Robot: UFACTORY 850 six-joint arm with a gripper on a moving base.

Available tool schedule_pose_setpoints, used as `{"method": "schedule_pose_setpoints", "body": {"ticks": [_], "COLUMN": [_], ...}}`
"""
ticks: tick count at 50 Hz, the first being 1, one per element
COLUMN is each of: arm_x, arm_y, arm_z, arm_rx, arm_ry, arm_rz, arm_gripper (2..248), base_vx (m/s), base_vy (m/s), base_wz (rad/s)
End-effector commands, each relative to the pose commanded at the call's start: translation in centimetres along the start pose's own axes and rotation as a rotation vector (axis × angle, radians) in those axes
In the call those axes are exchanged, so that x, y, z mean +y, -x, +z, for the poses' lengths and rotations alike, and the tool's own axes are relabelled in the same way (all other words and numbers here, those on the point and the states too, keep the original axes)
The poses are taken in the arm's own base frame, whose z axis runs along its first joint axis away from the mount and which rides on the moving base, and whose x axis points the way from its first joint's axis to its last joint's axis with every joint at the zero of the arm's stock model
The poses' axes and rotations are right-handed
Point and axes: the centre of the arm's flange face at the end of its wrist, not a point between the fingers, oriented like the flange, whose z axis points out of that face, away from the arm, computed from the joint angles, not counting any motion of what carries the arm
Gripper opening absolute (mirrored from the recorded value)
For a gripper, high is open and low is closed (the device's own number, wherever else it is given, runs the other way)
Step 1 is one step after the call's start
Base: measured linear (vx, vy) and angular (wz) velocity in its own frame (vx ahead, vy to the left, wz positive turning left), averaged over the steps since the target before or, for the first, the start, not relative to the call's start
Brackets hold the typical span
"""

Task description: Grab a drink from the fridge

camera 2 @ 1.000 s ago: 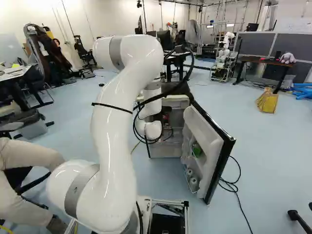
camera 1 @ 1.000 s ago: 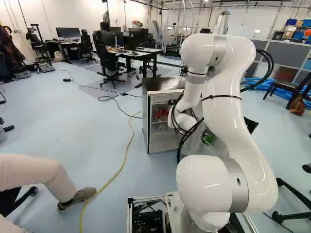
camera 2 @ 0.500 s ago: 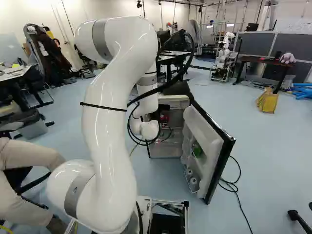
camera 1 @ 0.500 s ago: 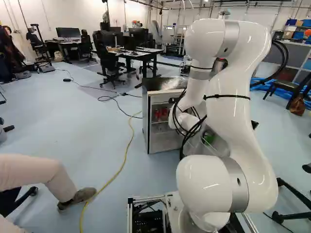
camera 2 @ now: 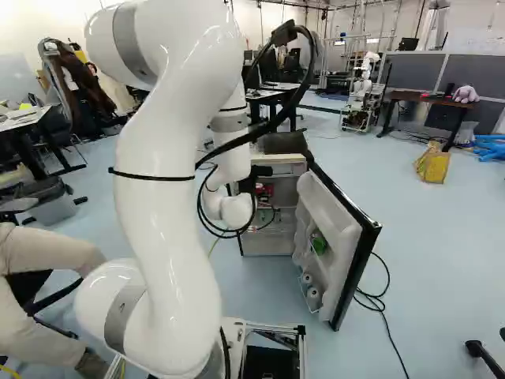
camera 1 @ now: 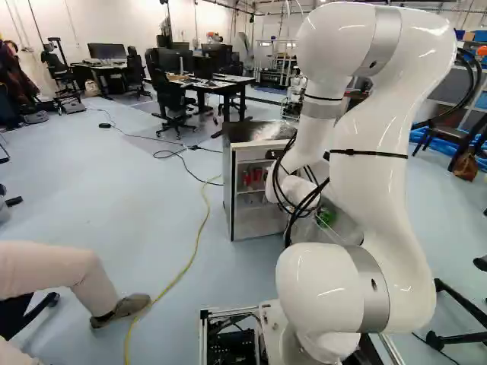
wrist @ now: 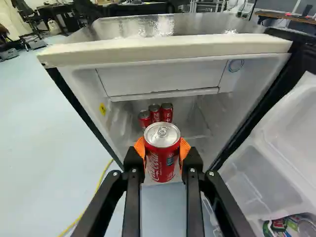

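In the right base view my gripper (camera 2: pixel 255 181) shows only as a dark part beside the white wrist, in front of the open fridge (camera 2: pixel 278 241). The wrist view shows the gripper (wrist: pixel 162 152) shut on an upright red can (wrist: pixel 162 158), its orange pads pressing from both sides. The can's silver top faces the camera. Beyond it, several more red cans (wrist: pixel 155 113) stand inside the fridge (wrist: pixel 163 49). The left base view also shows red cans (camera 1: pixel 253 178) in the fridge.
The fridge door (camera 2: pixel 335 245) stands open to the right, with a green item (camera 2: pixel 319 244) in its shelves. A yellow cable (camera 1: pixel 199 236) crosses the floor. A person's leg (camera 1: pixel 65 274) reaches in at the left. Another robot (camera 2: pixel 363 95) stands far back.
My arm's elbow and upper link have swung back toward the base cameras, and the wrist has shifted slightly away from the fridge opening. The base and fridge door have not moved.
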Motion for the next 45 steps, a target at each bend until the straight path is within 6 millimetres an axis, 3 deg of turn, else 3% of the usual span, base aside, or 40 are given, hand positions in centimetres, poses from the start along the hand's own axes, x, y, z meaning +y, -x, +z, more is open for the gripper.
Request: {"method": "schedule_pose_setpoints", "body": {"ticks": [45], "arm_x": [-0.3], "arm_y": [-3.5], "arm_z": [-3.7], "arm_rx": [0.076], "arm_ry": [0.007], "arm_rz": [-0.015], "arm_gripper": [87], "base_vx": [0.0], "base_vy": [0.0], "base_wz": [0.0]}}
